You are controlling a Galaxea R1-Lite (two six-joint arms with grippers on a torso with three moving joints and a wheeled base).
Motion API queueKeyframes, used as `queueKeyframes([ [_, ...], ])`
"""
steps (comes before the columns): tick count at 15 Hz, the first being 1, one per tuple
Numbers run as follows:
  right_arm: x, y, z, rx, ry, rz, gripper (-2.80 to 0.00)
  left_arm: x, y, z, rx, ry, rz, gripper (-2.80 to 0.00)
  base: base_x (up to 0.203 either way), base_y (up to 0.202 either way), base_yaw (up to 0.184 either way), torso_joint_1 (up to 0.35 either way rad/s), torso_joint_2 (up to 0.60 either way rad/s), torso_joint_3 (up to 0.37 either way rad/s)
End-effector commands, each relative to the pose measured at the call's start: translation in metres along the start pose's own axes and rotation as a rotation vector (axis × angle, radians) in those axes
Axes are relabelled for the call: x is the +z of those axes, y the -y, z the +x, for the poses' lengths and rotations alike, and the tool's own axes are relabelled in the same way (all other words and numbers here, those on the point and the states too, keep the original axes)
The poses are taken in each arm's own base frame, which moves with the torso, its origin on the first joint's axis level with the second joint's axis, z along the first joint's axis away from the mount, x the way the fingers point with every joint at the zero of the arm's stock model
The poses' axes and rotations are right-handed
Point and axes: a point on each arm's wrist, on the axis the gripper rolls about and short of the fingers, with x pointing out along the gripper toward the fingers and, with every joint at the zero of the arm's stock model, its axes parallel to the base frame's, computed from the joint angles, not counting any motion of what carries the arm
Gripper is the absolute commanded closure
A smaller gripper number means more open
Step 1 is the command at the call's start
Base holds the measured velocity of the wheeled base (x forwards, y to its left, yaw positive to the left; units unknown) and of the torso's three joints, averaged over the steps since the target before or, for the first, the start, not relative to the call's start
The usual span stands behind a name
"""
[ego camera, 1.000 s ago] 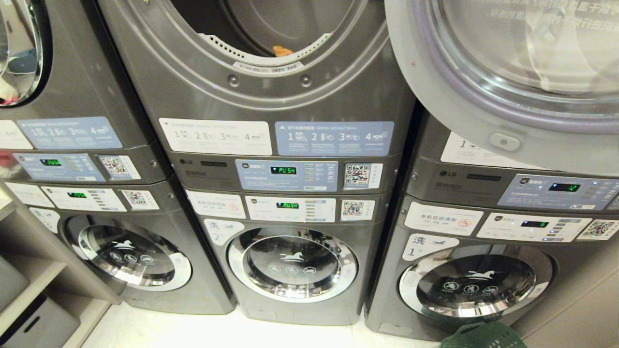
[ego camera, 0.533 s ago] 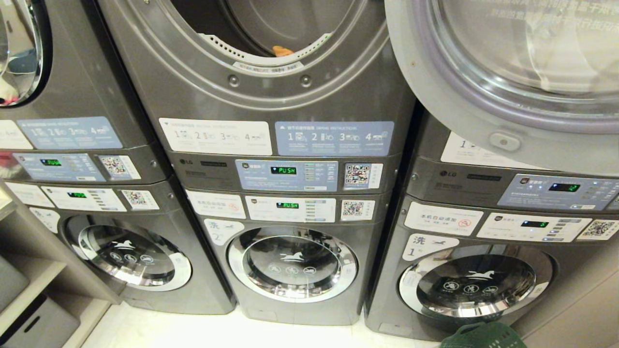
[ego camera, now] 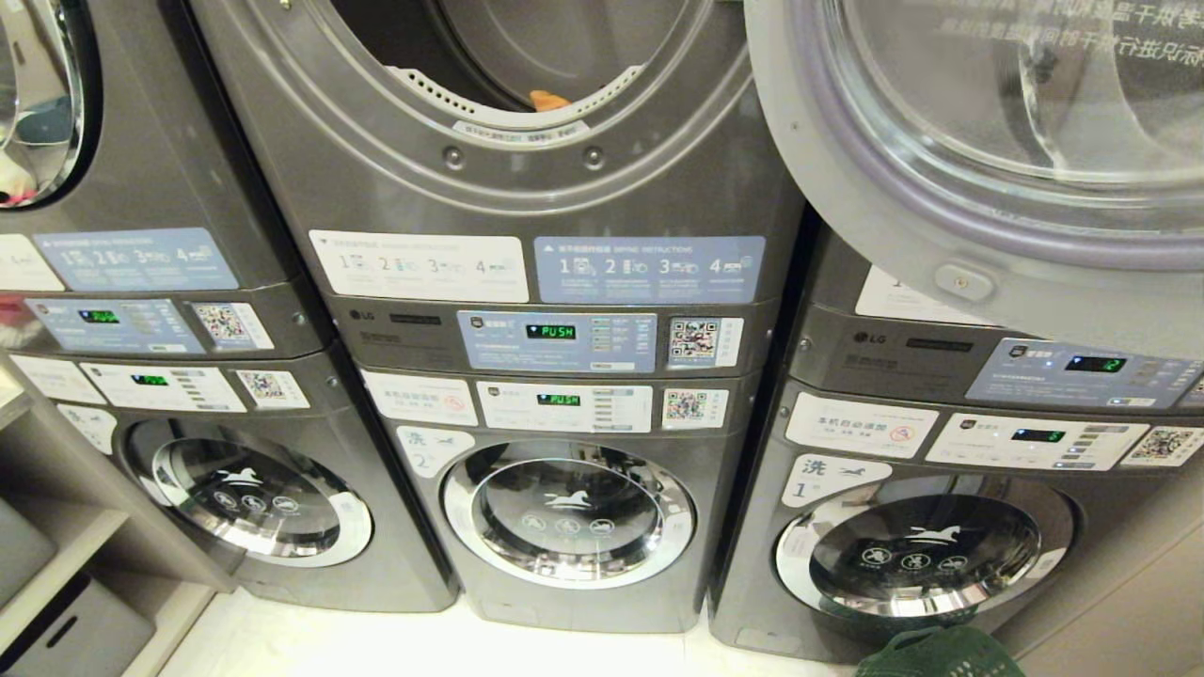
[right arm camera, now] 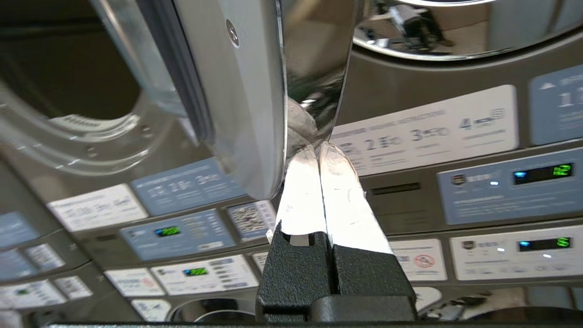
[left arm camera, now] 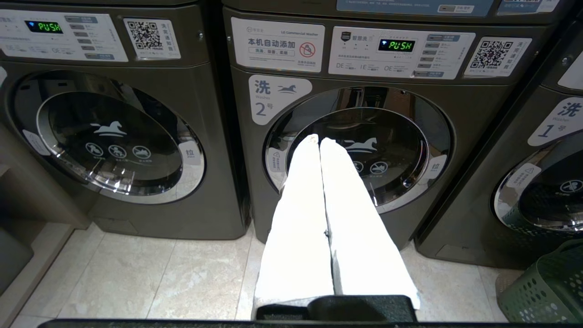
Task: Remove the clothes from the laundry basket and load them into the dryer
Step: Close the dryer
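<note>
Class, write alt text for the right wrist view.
The right gripper, fingers shut, has its tips at the chrome edge of the open dryer door. The dryer opening lies beyond the door, with control panels behind.

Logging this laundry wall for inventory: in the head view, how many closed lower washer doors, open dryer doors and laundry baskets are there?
closed lower washer doors: 3
open dryer door: 1
green laundry basket: 1
Total: 5

Each tool (right arm camera: 320,148) has white fingers, black base.
</note>
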Motion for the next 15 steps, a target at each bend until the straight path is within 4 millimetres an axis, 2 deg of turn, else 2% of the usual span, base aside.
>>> queueKeyframes([
  [1,0.0,-0.013,-0.014,0.059,0.031,-0.021,0.0,0.0,0.0,0.0,0.0,0.003,0.0,0.0,0.0,0.0,0.0,0.0,0.0,0.0],
  [7,0.003,-0.039,-0.038,0.337,-0.007,-0.034,0.0,0.0,0.0,0.0,0.0,0.003,0.0,0.0,0.0,0.0,0.0,0.0,0.0,0.0],
  [11,0.005,-0.044,-0.042,0.444,-0.012,-0.004,0.0,0.0,0.0,0.0,0.0,0.003,0.0,0.0,0.0,0.0,0.0,0.0,0.0,0.0],
  [15,0.006,-0.051,-0.061,0.505,-0.027,0.024,0.0,0.0,0.0,0.0,0.0,0.003,0.0,0.0,0.0,0.0,0.0,0.0,0.0,0.0],
])
